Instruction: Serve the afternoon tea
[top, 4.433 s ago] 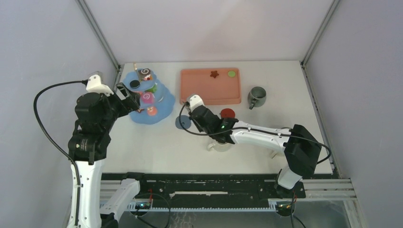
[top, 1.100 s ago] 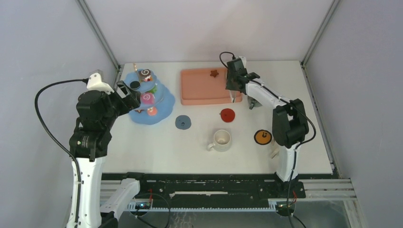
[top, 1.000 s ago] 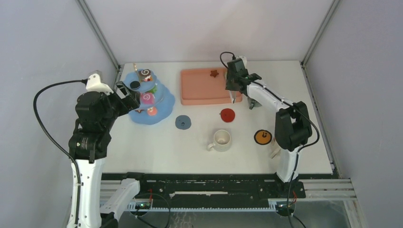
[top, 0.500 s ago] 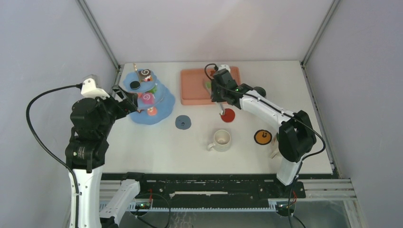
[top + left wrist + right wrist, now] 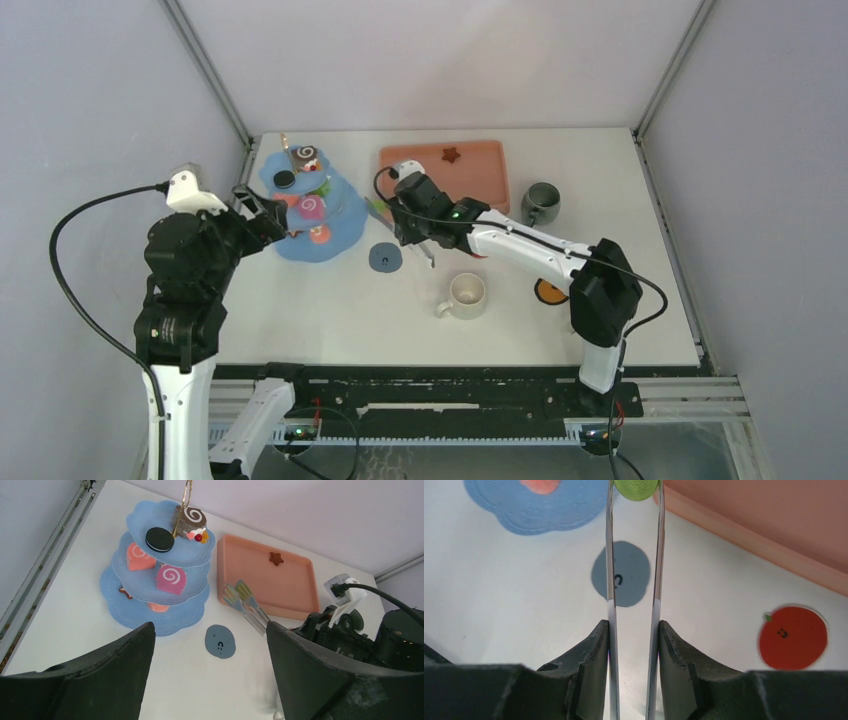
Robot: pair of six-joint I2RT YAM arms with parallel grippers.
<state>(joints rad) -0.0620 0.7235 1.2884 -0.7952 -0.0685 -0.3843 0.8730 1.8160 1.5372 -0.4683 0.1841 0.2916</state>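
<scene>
The blue tiered dessert tower point(image 5: 322, 216) stands at the back left and holds several pastries: a chocolate swirl roll point(image 5: 190, 518), a black cookie point(image 5: 160, 539) and a pink swirl roll point(image 5: 171, 579). My right gripper point(image 5: 634, 630) is shut on thin metal tongs point(image 5: 610, 555). The tong tips pinch a round green pastry point(image 5: 636, 487) above the table, between the tower and the tray. My left gripper point(image 5: 210, 675) is open and empty, just left of the tower. A cream mug point(image 5: 466, 293) and a grey mug point(image 5: 541, 203) stand on the table. The grey mug is just right of the tray.
The salmon-pink tray point(image 5: 480, 185) holds a brown star pastry point(image 5: 451, 155). A blue-grey coaster point(image 5: 385, 258) lies under the tongs, and a red apple coaster point(image 5: 793, 636) lies to its right. An orange coaster point(image 5: 545, 292) is partly hidden by my right arm.
My right gripper has carried the tongs and the green pastry from the tray's right end leftward towards the tower. My left arm has shifted slightly to the left.
</scene>
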